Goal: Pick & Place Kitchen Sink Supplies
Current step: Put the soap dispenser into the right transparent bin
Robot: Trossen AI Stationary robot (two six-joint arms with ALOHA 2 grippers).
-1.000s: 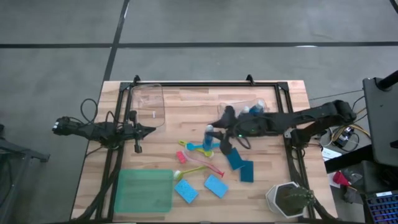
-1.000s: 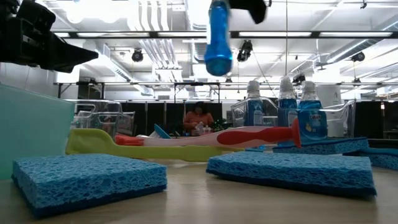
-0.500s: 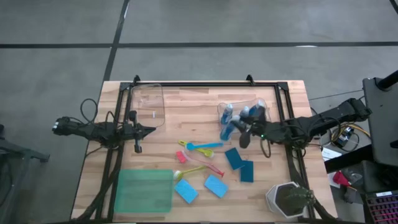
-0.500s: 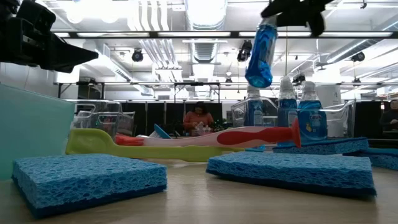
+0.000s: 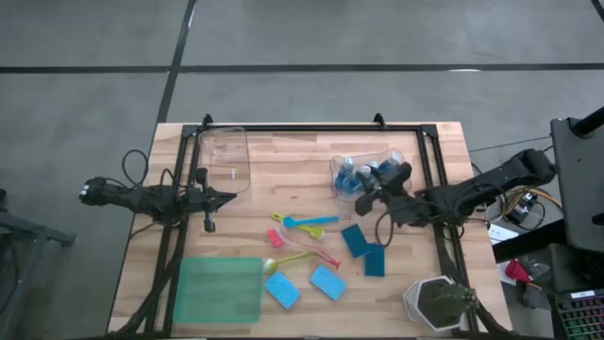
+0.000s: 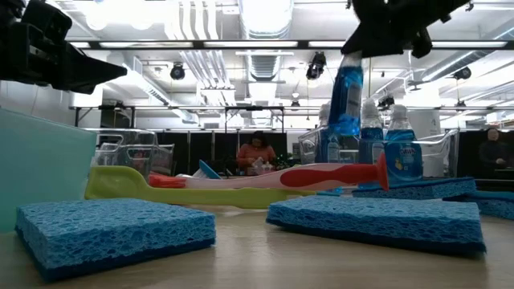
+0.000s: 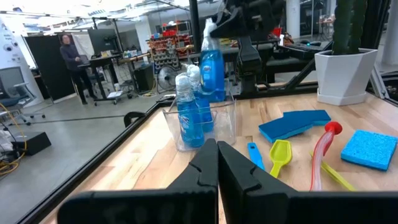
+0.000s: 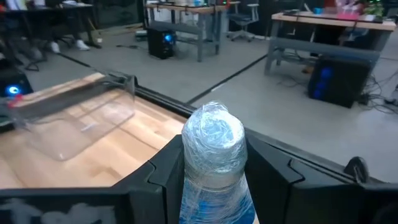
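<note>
My right gripper is shut on a small blue bottle with a pale cap, over the clear bin on the table's right part. Three more blue bottles stand upright in that bin. Thin blue, yellow-green and pink brushes lie mid-table. Two teal sponges and two blue sponges lie flat toward the near edge. My left gripper waits shut near the left side, touching nothing. My right gripper pinches the bottle's neck just under the cap, one finger on each side, reaching in from the table's right. The bottle hangs almost upright below the fingers, lifted clear, its lower end about level with the bin's rim.
A second clear bin sits far left, a green tray at the near left. A white faceted pot with a plant stands at the near right corner. A black frame runs along the table's far edge and sides.
My right gripper has carried the bottle from above the brushes toward the table's right and far edge, over the clear bin, and has come down. The bottle tipped on the way and now hangs nearly upright among the other bottles. The left arm has kept still.
</note>
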